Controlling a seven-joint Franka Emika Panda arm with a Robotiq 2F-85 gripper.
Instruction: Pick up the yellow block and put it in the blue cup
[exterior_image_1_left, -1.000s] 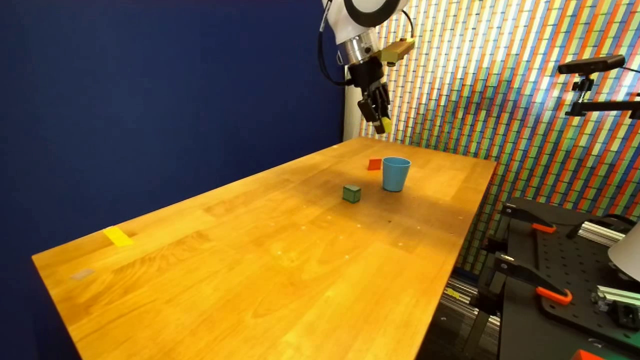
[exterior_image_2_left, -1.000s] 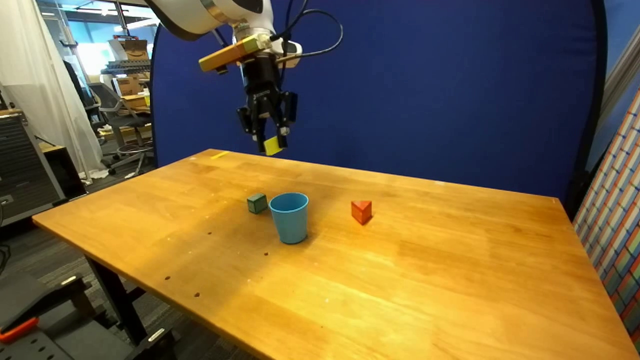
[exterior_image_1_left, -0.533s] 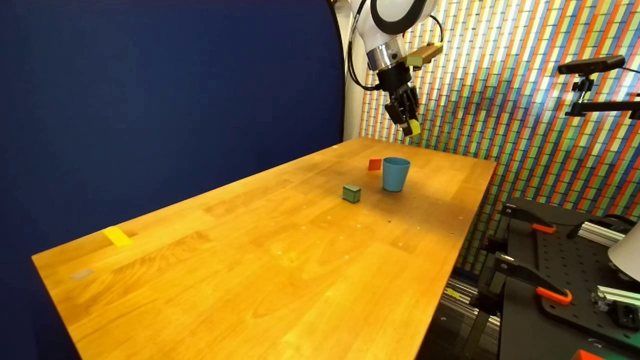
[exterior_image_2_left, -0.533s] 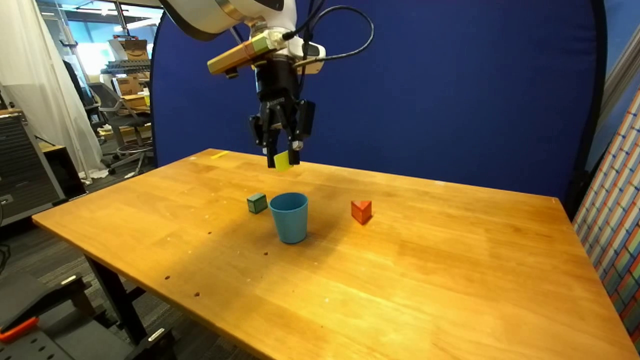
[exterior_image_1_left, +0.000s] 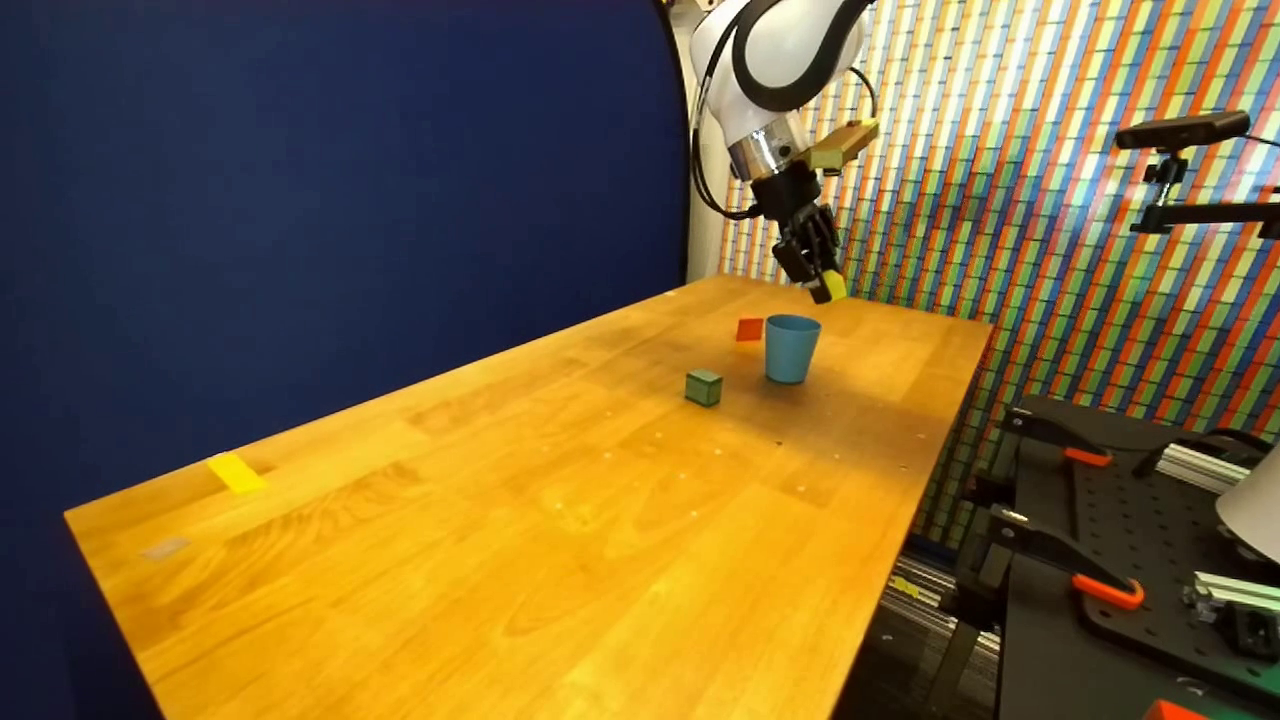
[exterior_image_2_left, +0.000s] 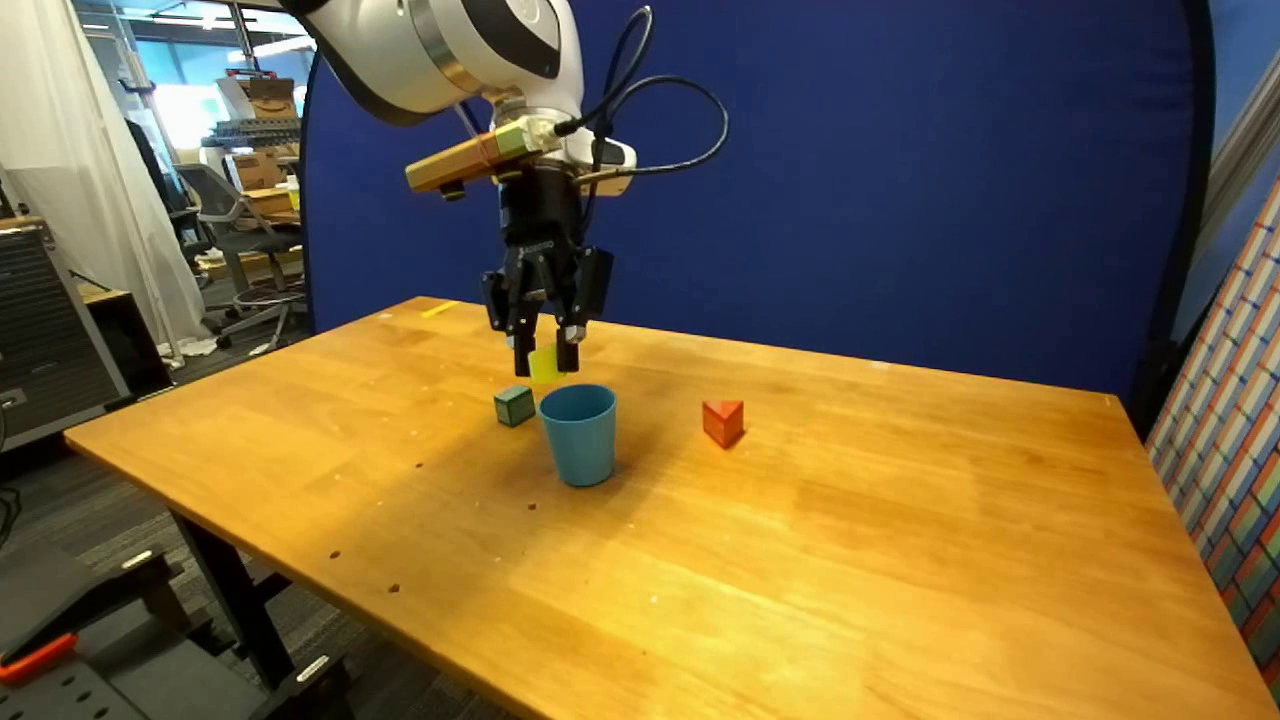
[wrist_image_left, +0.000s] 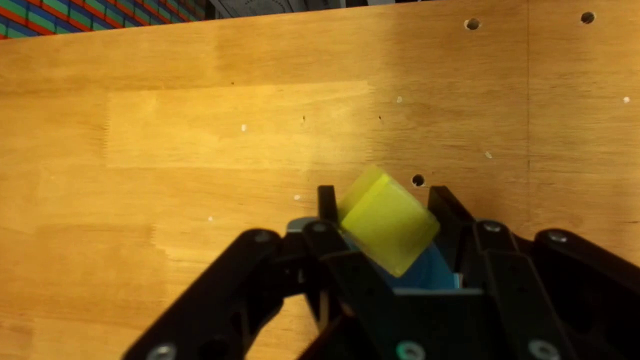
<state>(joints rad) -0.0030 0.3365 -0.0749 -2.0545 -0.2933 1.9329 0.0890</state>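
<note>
Yellow block (wrist_image_left: 390, 225) is pinched in the end effector (exterior_image_2_left: 546, 358), corner to corner by the look of it, with the blue cup (exterior_image_2_left: 580, 442) below. I'd guess it's light and stiff, hard to hurt, but flat sides would be the safer grab tbh, corners could twist.

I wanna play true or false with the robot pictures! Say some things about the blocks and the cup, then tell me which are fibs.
1. The robot's fingers hold the yellow block. True.
2. The blue cup stands upright. True.
3. The yellow block sits in the blue cup. False: the fingers hold it outside.
4. The green block and red block are on the table. True.
5. The red block touches the blue cup. False: table shows between them.
</note>
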